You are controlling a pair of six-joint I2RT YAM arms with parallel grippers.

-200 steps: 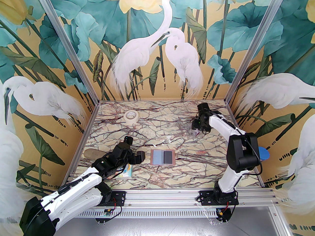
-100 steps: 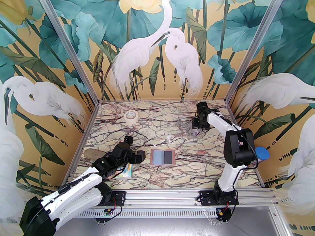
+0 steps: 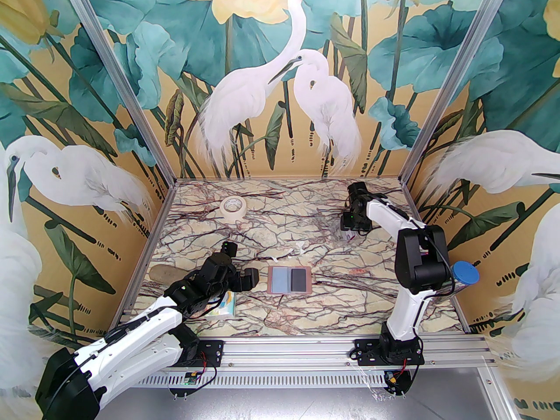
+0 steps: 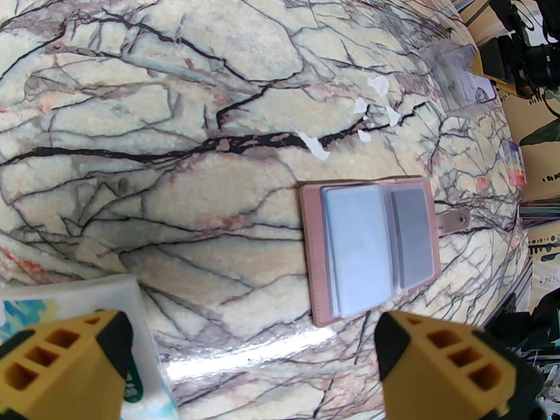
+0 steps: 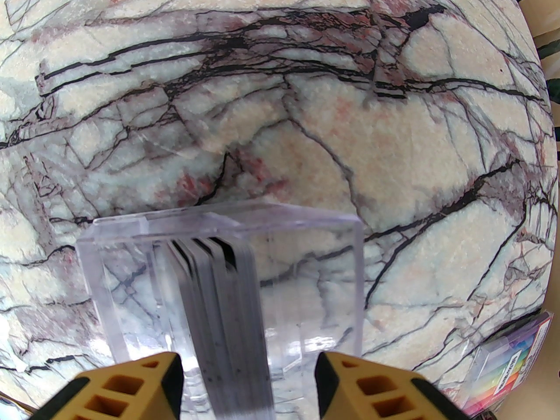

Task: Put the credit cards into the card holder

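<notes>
credit cards: stack of thin, grey-edged plastic credit cards (image 5: 223, 304), standing on edge and leaning, inside the box at the table's far right. Seen edge-on, so face colours can't be told.
clear box: small see-through hard-plastic clear box (image 5: 337, 278), open at the top, sitting on the veined marble table (image 3: 280, 234).
right gripper: yellow-fingered right gripper (image 5: 249, 361) straight above the box, jaws half-wide and straddling the stack. One finger is about touching the outer card, the other stands apart with a gap. Nothing clamped yet.
card holder: flat dusty-pink leather-look folding card holder (image 3: 289, 280), lying open mid-table toward the front, well apart from the box. One half shows a pale blue-grey pocket; one dark card (image 4: 413, 239) looks already seated in the other half.
left gripper: left gripper (image 4: 253, 365) with jaws wide and empty, low, just beside the holder's left edge, not touching it.
clutter: cartoon-printed white tissue pack (image 4: 65, 298) under the left arm; cream tape roll (image 3: 233, 208) at far left.
step: my read is closing on the cards for a lift-out.
risk 1: several cards come up together, then fan or drop. Cause: the jaws span the whole stack, no single card separated.
risk 2: the box rides up or tips. Cause: it is light and nothing pins it.
risk 3: cards slip or twist. Cause: slick faces, off-centre pinch.
risk 4: the holder slides at insertion unless the left gripper pins it.
</notes>
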